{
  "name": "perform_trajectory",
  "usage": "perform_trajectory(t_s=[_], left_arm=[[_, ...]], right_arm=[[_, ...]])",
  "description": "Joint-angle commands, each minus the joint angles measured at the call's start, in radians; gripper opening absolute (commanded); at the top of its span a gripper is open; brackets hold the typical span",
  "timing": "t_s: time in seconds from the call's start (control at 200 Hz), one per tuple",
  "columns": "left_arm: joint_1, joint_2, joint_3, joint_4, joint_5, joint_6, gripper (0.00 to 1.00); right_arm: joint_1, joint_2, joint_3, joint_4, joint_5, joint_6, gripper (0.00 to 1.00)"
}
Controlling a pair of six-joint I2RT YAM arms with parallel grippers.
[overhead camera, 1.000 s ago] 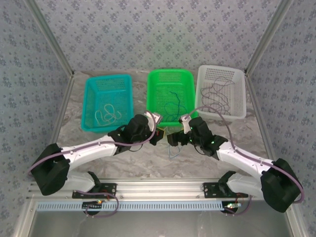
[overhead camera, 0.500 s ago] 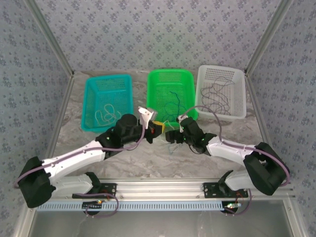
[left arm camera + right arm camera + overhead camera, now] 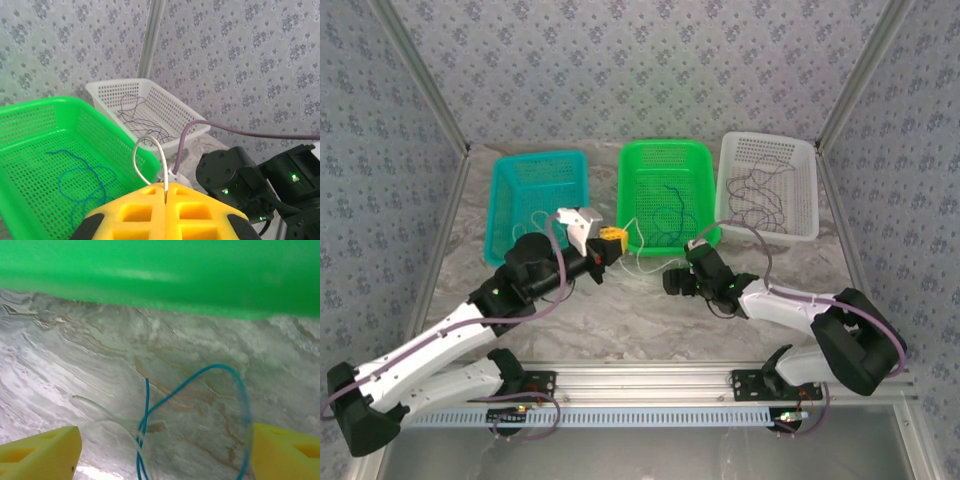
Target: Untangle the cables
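Observation:
My left gripper [image 3: 611, 238] is shut on a pale white cable [image 3: 150, 147], which loops up out of the closed yellow fingers [image 3: 200, 210]. In the top view this white cable [image 3: 642, 256] runs from the left gripper to the right, toward my right gripper [image 3: 672, 280]. The right gripper [image 3: 165, 440] is open, low over the table in front of the green basket [image 3: 160, 275]. A thin blue cable [image 3: 200, 380] loops between its yellow fingers [image 3: 40, 450], crossed by a faint pale strand [image 3: 100, 412].
Three baskets stand at the back: teal [image 3: 506, 180] with a pale cable [image 3: 535, 232], green [image 3: 642, 165] with a blue cable [image 3: 668, 215], white [image 3: 802, 190] with dark cables [image 3: 760, 195]. Thick purple arm cable [image 3: 240, 131] arcs over the right arm.
The left arm has swung left and back, drawing the white cable out of the tangle. The right gripper has come down low by the green basket, over the blue cable.

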Motion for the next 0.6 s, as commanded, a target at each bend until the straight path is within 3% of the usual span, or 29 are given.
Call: perform_trajectory(t_s=[0.0,0.3,0.595], left_arm=[[0.010,-0.041,0.047,-0.028,-0.017,0.043,0.03],[0.015,-0.070,0.072,-0.023,-0.018,0.063,0.04],[0.016,-0.031,0.066,-0.016,-0.040,0.046,0.04]], right_arm=[[0.000,-0.001,-0.020,-0.023,0.029,0.039,0.87],[0.001,0.002,-0.030,-0.039,0.037,0.057,0.87],[0.042,-0.126,-0.071,-0.009,0.010,-0.056,0.90]])
